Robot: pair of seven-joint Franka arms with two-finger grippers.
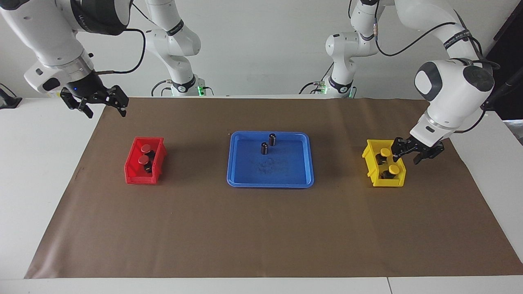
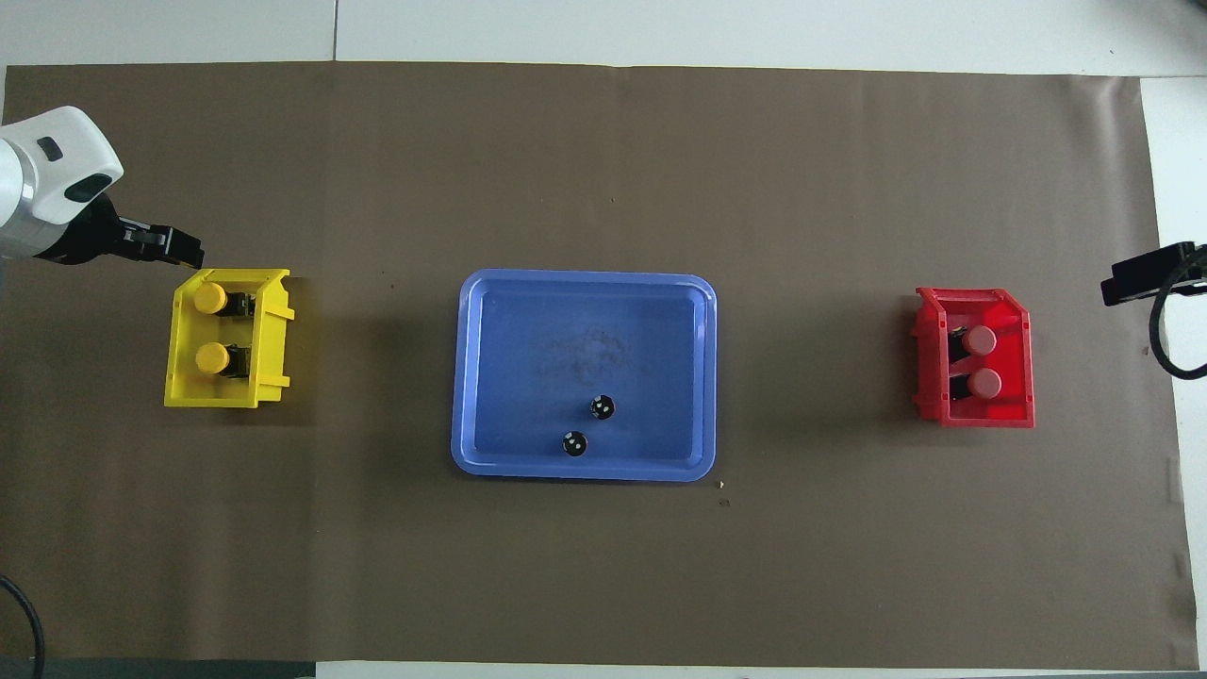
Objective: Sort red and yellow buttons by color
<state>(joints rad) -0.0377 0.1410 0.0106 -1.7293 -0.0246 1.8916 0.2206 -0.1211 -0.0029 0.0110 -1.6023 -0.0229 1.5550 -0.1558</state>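
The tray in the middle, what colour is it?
Blue. The tray shows best in the overhead view.

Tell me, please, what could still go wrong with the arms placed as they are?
The left gripper hangs well above the table by the yellow bin; a careless descent might clip its wall and jostle the two yellow buttons. The two dark cylinders standing upright in the blue tray could topple if the tray were bumped.

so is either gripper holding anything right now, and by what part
Nothing is held. The left gripper hangs open beside the yellow bin, its jaws empty. The right gripper is raised and empty.
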